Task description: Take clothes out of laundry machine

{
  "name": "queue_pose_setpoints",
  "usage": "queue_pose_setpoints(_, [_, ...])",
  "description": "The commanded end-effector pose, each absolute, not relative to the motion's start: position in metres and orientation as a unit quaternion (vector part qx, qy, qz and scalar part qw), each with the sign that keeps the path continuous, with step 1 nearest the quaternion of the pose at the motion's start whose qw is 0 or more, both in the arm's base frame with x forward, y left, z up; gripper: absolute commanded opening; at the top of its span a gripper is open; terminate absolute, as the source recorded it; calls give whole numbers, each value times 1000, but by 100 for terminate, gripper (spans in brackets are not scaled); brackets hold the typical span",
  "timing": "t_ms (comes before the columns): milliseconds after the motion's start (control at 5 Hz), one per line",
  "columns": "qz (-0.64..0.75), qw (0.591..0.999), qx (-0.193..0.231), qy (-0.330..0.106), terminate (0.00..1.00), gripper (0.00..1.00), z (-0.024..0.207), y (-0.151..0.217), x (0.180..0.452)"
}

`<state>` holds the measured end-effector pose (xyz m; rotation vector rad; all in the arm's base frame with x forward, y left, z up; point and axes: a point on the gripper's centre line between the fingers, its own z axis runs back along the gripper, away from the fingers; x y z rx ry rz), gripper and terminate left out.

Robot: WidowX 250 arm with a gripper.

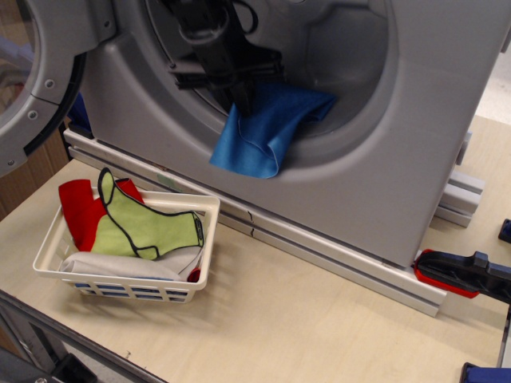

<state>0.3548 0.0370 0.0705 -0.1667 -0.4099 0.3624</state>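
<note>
The royal-blue cloth [267, 132] hangs over the lower rim of the drum mouth of the light-grey laundry machine [383, 167], part of it still inside the drum. My black gripper [242, 101] reaches into the drum mouth from the upper left and is shut on the cloth's upper edge. The round door [36, 72] stands open at the left.
A white basket [128, 279] sits on the wooden table in front of the machine at the left, holding a lime-green piece with dark trim [148, 227], a red cloth [80, 207] and a pale cloth. A red-and-black clamp [459, 275] lies at the right.
</note>
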Motion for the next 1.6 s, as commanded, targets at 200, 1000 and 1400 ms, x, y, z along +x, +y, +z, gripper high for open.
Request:
queue_pose_setpoints(200, [296, 948, -31, -113, 0, 0, 123, 45, 247])
queue_pose_setpoints(1000, [295, 953, 59, -41, 0, 0, 21, 70, 245])
queue_pose_setpoints(1400, [313, 948, 45, -47, 0, 0, -8, 78, 234])
